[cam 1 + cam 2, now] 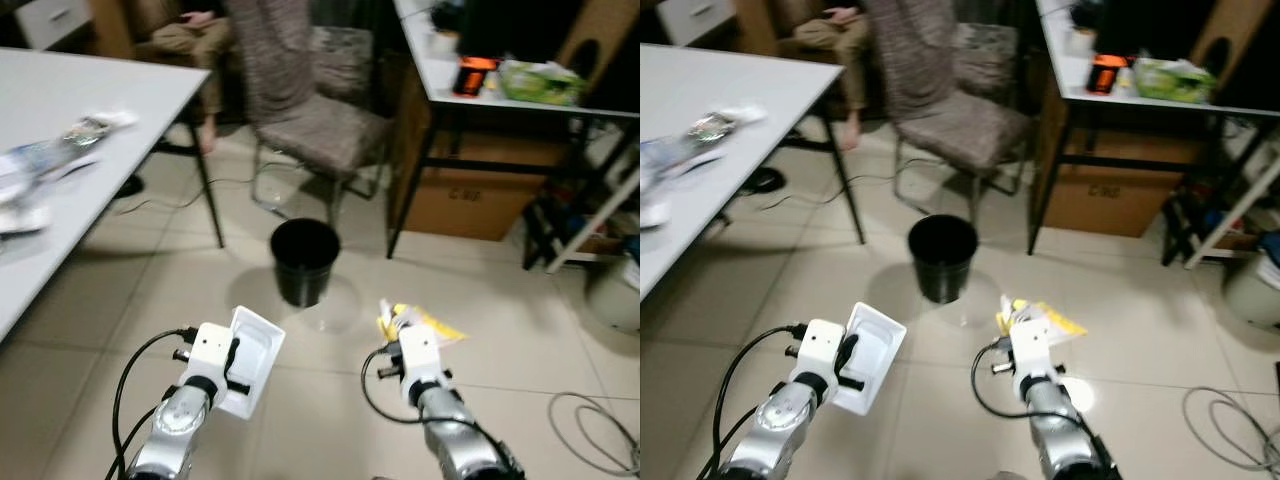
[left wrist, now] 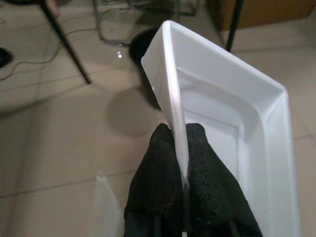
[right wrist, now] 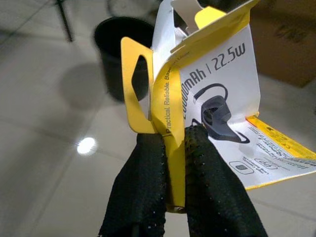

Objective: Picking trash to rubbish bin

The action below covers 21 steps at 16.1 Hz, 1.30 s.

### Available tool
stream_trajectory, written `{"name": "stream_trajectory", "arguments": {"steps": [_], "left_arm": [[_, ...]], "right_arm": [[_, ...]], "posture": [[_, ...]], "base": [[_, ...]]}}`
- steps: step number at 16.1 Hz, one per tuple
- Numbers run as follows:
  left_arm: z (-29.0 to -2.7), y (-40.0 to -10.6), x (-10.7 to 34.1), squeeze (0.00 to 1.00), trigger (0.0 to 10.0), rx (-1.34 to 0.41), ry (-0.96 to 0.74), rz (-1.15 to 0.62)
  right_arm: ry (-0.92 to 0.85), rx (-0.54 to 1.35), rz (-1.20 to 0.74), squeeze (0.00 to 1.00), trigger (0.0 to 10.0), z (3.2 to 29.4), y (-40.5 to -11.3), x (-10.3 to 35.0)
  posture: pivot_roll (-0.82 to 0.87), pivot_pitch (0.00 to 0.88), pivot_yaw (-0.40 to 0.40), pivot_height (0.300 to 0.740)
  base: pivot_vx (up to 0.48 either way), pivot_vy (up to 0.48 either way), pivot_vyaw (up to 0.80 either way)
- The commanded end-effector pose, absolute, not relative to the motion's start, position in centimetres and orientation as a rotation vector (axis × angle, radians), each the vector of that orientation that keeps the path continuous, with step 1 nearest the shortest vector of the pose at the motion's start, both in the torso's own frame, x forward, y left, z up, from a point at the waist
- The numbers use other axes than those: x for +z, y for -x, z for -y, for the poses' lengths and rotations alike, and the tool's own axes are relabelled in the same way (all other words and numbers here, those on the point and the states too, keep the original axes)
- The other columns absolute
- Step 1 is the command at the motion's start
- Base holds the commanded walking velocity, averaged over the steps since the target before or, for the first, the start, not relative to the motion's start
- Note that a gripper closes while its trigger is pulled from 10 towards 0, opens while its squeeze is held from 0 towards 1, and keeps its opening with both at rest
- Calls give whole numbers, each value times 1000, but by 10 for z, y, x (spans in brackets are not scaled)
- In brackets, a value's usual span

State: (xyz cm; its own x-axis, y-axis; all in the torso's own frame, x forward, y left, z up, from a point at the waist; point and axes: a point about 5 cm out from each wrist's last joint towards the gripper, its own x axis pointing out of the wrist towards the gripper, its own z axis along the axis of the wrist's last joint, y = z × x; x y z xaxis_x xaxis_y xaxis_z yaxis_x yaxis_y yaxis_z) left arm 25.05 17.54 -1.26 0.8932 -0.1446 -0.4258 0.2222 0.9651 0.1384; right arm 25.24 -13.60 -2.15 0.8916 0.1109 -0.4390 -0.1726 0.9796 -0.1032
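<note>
Glossy beige floor tiles (image 1: pixel 120 300) are seen below both arms, with furniture ranged behind.

Nearest, two items of trash are held, one per gripper. By the left gripper (image 2: pixel 178 143) a white plastic tray (image 2: pixel 232 113) is carried: shallow, rectangular, with a raised rim and a stepped inner floor. Its side wall stands edge-on between the two black fingers (image 2: pixel 158 173), which are pressed together on it from either side; the tray's body extends forward past the fingertips and to one side of them.

By the right gripper (image 3: pixel 173 138) a piece of yellow and white card packaging (image 3: pixel 217 94) is carried, printed with a dark earpiece-like product and the figure "22.5W". A folded yellow edge is pinched between the two fingers (image 3: pixel 138 177), which are closed tight on it; the printed panel rises above the fingertips and spreads sideways beyond them.

Ahead of both sets of fingertips, between the two arms, one black rubbish bin (image 1: pixel 304 258) stands upright and open on the floor, well apart from tray and packaging.

Farther back are one upholstered chair (image 1: pixel 320 125), one cardboard box (image 1: pixel 465 195) under a desk (image 1: pixel 440 75), and one white table (image 1: pixel 90 110) on the left bearing blurred wrappers (image 1: pixel 60 150). A seated person's legs (image 1: pixel 200 40) are visible beyond the table.
</note>
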Motion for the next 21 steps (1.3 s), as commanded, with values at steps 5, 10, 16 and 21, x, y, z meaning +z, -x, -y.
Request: {"name": "stream_trajectory", "arguments": {"steps": [5, 10, 16, 21], "left_arm": [[-171, -256, -10, 0, 10000, -210, -185, -403], [-171, -253, -12, 0, 10000, -226, -200, -408], [-170, -256, -10, 0, 10000, -240, -205, -403], [-169, -259, -9, 0, 10000, -251, -213, -401]], "right_arm": [[152, 155, -406, 0, 10000, 141, -261, -14], [171, 171, -390, 0, 10000, 137, -261, -13], [141, 147, -380, 0, 10000, 137, -262, -12], [120, 124, -379, 0, 10000, 138, -263, -12]], "posture": [[-1, 59, -39, 740], [-1, 63, -33, 740], [0, 64, -25, 740], [-2, 58, -20, 740]], "base": [[395, 0, 0], [407, 0, 480], [407, 0, 0], [412, 0, -91]]}}
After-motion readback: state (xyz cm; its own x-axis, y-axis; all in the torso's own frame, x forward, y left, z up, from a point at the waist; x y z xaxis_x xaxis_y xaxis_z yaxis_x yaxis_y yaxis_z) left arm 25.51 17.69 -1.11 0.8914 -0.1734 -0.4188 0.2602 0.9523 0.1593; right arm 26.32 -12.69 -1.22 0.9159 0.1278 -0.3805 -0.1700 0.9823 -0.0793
